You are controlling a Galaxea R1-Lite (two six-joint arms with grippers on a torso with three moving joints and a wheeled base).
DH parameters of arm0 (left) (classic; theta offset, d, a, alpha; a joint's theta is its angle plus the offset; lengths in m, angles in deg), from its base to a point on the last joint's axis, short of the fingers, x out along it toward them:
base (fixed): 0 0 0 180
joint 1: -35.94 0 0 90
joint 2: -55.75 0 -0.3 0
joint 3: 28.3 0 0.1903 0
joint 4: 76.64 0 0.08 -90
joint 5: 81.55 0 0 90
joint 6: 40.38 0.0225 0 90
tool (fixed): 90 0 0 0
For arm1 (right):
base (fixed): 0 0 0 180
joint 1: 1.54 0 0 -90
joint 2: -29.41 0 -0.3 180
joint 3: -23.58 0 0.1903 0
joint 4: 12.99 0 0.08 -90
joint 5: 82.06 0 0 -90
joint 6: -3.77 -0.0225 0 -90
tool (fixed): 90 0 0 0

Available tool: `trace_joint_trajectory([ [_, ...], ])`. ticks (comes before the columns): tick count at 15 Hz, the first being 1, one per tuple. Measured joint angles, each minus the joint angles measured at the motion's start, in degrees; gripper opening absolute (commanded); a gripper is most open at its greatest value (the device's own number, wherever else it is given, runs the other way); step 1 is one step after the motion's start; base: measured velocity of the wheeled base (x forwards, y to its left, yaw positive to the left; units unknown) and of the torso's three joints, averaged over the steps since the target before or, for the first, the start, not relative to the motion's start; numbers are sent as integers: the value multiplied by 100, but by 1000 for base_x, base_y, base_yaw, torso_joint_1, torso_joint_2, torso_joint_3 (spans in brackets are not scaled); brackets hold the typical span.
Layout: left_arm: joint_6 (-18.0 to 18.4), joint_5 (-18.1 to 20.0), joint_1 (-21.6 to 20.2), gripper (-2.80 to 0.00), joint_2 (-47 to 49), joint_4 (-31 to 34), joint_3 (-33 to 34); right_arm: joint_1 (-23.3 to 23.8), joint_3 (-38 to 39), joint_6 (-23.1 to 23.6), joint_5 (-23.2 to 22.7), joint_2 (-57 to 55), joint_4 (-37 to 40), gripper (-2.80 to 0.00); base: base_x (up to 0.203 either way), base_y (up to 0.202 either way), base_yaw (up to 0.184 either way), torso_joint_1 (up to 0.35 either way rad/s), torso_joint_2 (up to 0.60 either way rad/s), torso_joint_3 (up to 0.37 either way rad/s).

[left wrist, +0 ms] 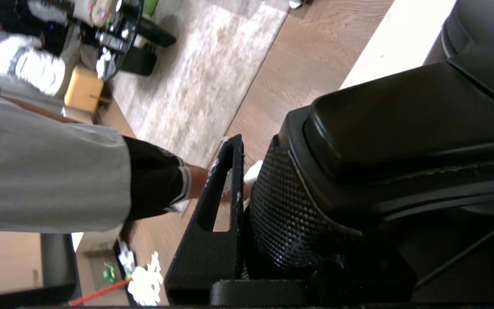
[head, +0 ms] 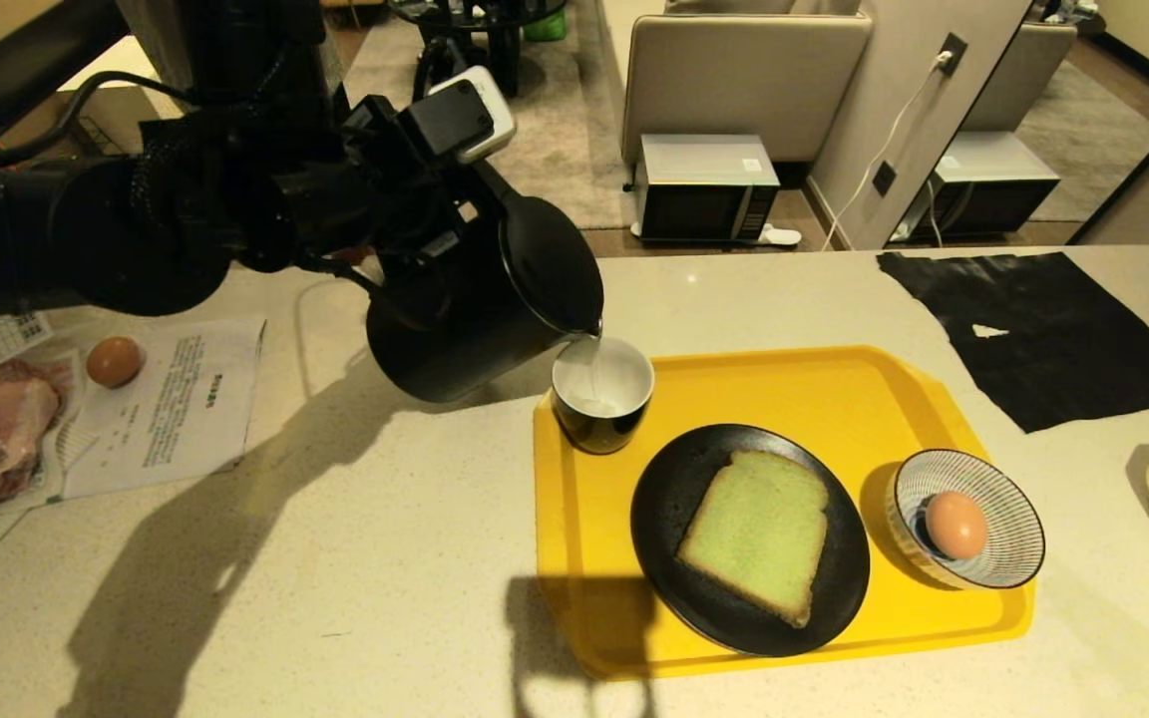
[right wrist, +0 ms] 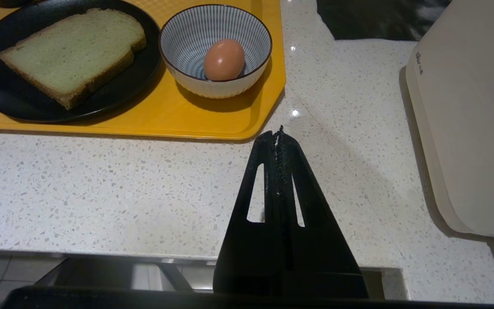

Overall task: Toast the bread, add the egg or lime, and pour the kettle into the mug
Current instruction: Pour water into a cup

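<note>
A: Counts first. We have one kettle (head: 495, 299), tipped over one mug (head: 602, 392), with a thin stream running from the spout into the cup.

B: Agreed. The left end effector (left wrist: 247, 193) is clamped on the kettle's handle (wrist view shows one finger (left wrist: 217, 201) pressed beside the textured grip).

A: The mug stands on the far left corner of one yellow tray (head: 834, 384). One black plate (head: 664, 529) on the tray carries one slice of bread (head: 756, 531), lying flat.

B: Eggs: we count two. The egg (head: 956, 525) sits in the one striped bowl (head: 1018, 529) on the tray's right side; a darker egg (head: 115, 360) lies on papers (head: 186, 409) far left on the surface (head: 335, 558).

A: The right end effector (right wrist: 278, 141) hangs over bare surface near the tray's edge, fingers pressed together, holding nothing.

B: Two people are beyond the counter in the left wrist view.
</note>
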State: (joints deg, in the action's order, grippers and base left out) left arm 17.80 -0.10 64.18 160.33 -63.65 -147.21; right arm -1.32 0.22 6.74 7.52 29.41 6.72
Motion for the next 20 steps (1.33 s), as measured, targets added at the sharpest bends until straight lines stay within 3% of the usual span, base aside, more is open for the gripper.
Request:
trace_joint_trajectory([
  [9,893,-91,146,-280,99,210,-115,0,0,-1,1,0,2,-280,0,0,0,0,0,0],
  [20,1632,-291,177,-280,101,207,-606,0,0,-4,0,0,0,-280,0,0,0,0,0,0],
])
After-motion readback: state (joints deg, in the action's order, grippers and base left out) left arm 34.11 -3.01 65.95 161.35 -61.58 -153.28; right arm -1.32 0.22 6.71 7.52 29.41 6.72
